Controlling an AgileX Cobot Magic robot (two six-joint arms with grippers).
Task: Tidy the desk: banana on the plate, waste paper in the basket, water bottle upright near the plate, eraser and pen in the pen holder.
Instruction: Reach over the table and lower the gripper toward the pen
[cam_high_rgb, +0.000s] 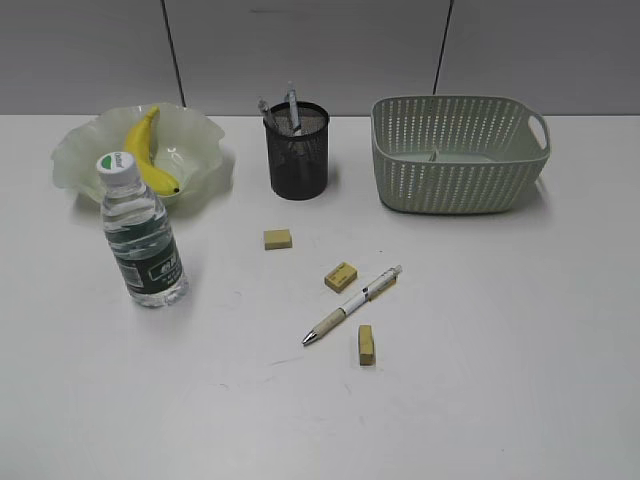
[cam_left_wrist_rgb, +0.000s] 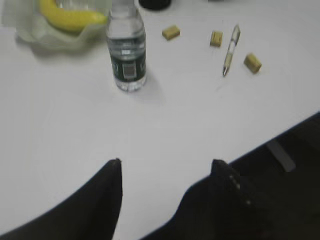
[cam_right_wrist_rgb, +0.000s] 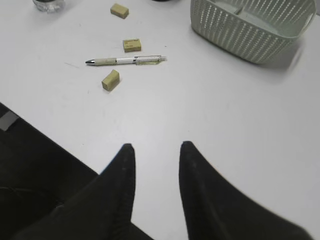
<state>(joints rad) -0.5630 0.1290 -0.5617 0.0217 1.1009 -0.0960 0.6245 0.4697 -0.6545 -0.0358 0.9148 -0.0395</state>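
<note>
The left gripper (cam_left_wrist_rgb: 165, 162) hangs empty with jaws apart above bare desk (cam_high_rgb: 500, 380), well short of the water bottle (cam_left_wrist_rgb: 127, 47). The right gripper (cam_right_wrist_rgb: 156, 146) is likewise parted and empty, the pen (cam_right_wrist_rgb: 125, 60) well ahead of it.

The bottle stands upright just in front of the plate (cam_high_rgb: 80, 150) — clear plastic, dark green label. The yellow banana (cam_high_rgb: 148, 150) lies in the plate. Right of the bottle lie 3 tan erasers (cam_high_rgb: 278, 238) and the white pen — all in front of the black mesh pen holder (cam_high_rgb: 297, 150). The green basket (cam_high_rgb: 455, 155) sits right of the holder.
</note>
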